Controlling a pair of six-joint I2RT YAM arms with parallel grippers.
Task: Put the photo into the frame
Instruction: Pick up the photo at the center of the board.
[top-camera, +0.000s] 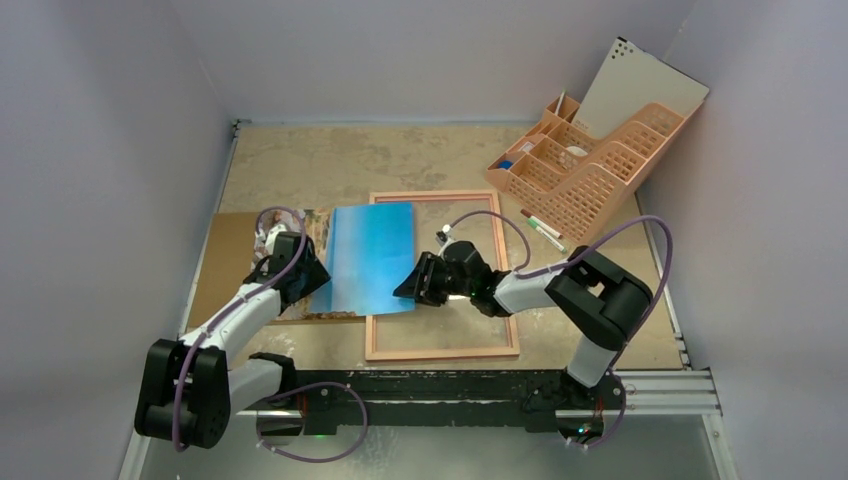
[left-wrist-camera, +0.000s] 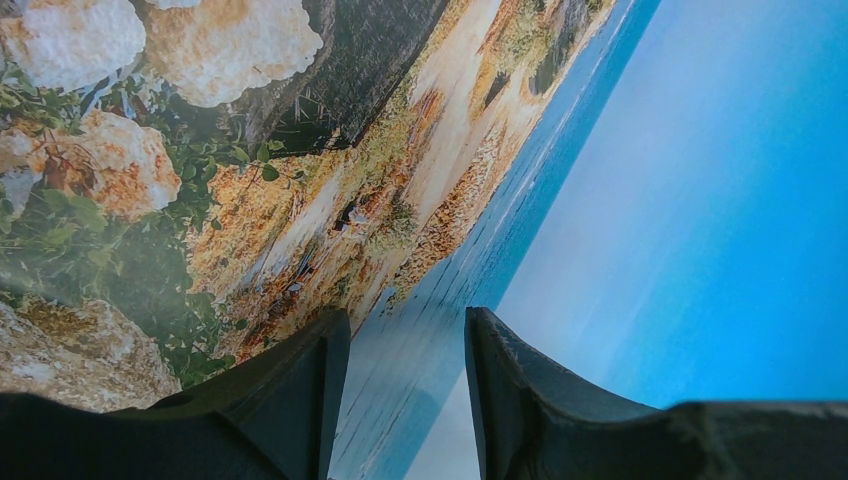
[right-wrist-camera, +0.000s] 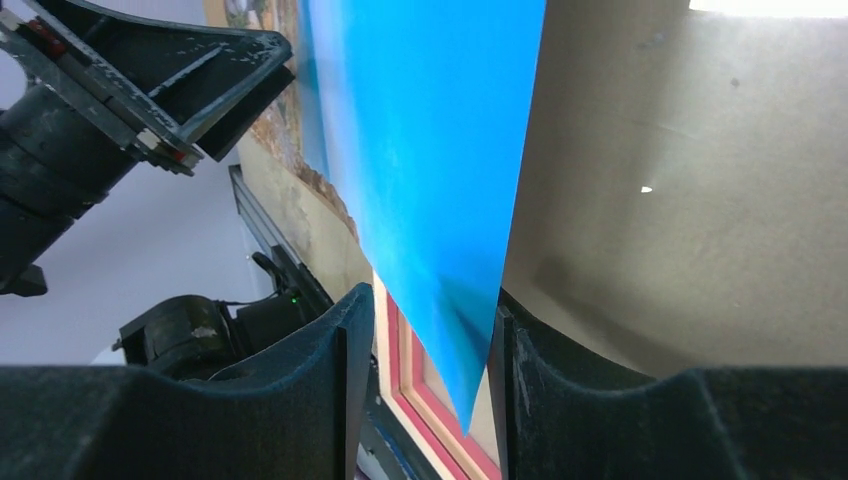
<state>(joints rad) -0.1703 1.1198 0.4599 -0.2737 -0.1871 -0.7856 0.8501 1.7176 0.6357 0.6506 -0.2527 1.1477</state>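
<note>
Both claws stand spread, the left gripper (left-wrist-camera: 405, 325) over the rocky left end of the photo (top-camera: 370, 258) and the right gripper (right-wrist-camera: 428, 300) astride its blue near corner, so the photo, lying unheld across the left rail of the frame (top-camera: 440, 353) and the brown board (top-camera: 225, 262), could slide askew if nudged.

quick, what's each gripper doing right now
left gripper: open, fingers parted over the photo
right gripper: open, photo corner between its fingers, not clamped

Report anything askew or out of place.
The photo straddles the frame's left rail, partly on the brown board, not seated inside. Its near corner sits between the right gripper's parted fingers. Pens lie loose beside the organiser.
</note>
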